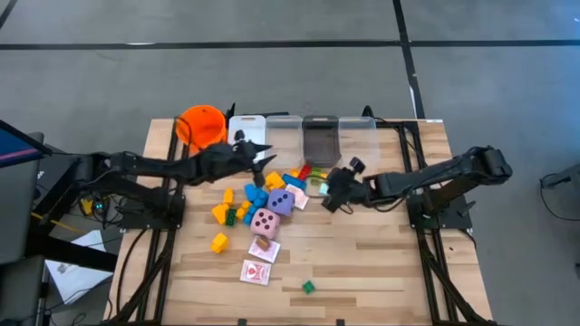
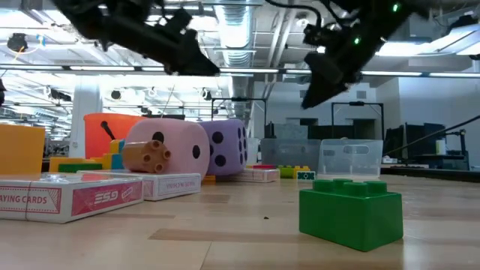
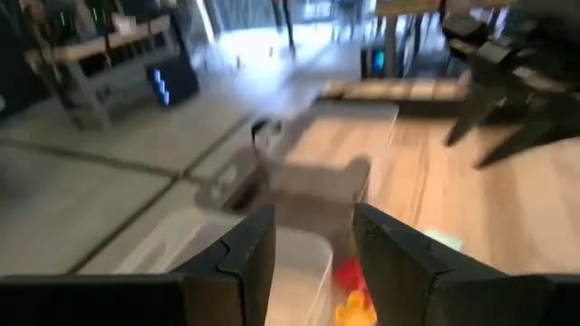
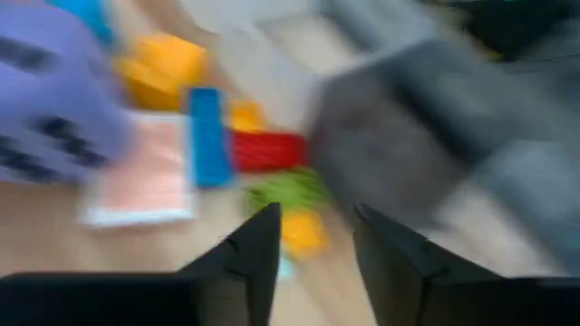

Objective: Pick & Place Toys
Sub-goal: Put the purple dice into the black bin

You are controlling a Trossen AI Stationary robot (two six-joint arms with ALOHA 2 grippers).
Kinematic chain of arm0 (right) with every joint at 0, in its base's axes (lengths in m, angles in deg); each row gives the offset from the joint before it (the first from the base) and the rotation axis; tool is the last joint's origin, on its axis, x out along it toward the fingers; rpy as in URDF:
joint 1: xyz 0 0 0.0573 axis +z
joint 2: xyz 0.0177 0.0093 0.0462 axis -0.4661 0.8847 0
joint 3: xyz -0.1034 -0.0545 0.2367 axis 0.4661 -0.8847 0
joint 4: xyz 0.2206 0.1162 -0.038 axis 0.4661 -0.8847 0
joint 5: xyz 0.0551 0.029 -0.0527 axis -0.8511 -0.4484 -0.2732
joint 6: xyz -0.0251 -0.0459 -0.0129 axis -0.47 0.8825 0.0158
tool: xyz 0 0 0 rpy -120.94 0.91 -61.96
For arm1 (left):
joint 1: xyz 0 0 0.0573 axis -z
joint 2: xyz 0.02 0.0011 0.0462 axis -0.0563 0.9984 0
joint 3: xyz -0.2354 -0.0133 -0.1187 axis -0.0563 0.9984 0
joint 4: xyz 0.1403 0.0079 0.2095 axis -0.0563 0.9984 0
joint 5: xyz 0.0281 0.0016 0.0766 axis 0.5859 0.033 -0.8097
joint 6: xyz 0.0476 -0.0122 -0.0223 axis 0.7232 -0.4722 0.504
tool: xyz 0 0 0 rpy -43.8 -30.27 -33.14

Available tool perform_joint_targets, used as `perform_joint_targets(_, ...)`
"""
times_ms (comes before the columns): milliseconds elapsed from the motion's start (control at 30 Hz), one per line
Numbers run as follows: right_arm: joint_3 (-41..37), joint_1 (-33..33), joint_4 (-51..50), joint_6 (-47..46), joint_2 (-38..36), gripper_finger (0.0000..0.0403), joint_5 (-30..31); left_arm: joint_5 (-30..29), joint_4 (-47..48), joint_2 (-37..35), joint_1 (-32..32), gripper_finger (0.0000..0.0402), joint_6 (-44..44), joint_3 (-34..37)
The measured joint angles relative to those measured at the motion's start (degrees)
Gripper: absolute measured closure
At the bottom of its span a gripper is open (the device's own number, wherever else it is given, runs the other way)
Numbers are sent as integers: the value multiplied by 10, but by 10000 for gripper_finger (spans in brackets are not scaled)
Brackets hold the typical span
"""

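Note:
The toys lie in a heap mid-table: a purple die (image 1: 281, 201), a pink die (image 1: 264, 220), yellow blocks (image 1: 220, 212), blue blocks (image 1: 255, 195) and a red block (image 4: 267, 149). Packs of playing cards (image 1: 256, 272) and a small green block (image 1: 308, 287) lie nearer the front edge. My left gripper (image 1: 263, 156) hovers open above the heap's far left side, near the clear bins, with nothing between its fingers (image 3: 245, 249). My right gripper (image 1: 328, 195) hangs open above the table just right of the heap, also with nothing in it.
An orange bucket (image 1: 202, 125) stands at the far left of the table. A row of clear bins (image 1: 320, 136) runs along the far edge. The near right part of the wooden table (image 1: 381, 263) is bare wood.

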Motion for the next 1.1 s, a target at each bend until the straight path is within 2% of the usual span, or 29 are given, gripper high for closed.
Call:
perform_joint_targets(133,-108,-6,289,64,-5,201,-126,-2,115,14,-5,268,0,-44)
perform_joint_targets(267,-173,2,485,108,6,165,-196,-2,243,-23,7,313,-28,-58)
perform_joint_targets(400,-202,21,569,153,24,158,-200,4,332,-75,20,388,-106,-61)
perform_joint_targets(500,-208,30,605,176,46,161,-197,19,388,-85,40,398,-167,-62)
perform_joint_targets(600,-207,36,639,177,70,167,-182,31,425,-63,64,400,-228,-61)
perform_joint_targets(767,-207,59,644,152,108,176,-111,32,401,6,80,401,-292,-61)
perform_joint_targets(833,-207,69,641,131,122,180,-91,52,384,48,78,401,-321,-61)
perform_joint_targets(867,-207,74,640,120,128,181,-89,91,374,75,75,401,-336,-61)
perform_joint_targets(900,-207,79,639,109,134,183,-88,154,339,106,73,401,-351,-60)
perform_joint_targets(967,-207,89,636,93,140,186,-88,281,218,164,74,401,-363,-59)
perform_joint_targets(1000,-207,94,637,87,143,187,-88,323,155,183,76,401,-364,-60)
perform_joint_targets(1033,-207,98,636,81,145,188,-87,348,113,192,77,401,-367,-60)
perform_joint_targets(1100,-207,108,634,68,145,189,-87,346,82,198,76,401,-368,-64)
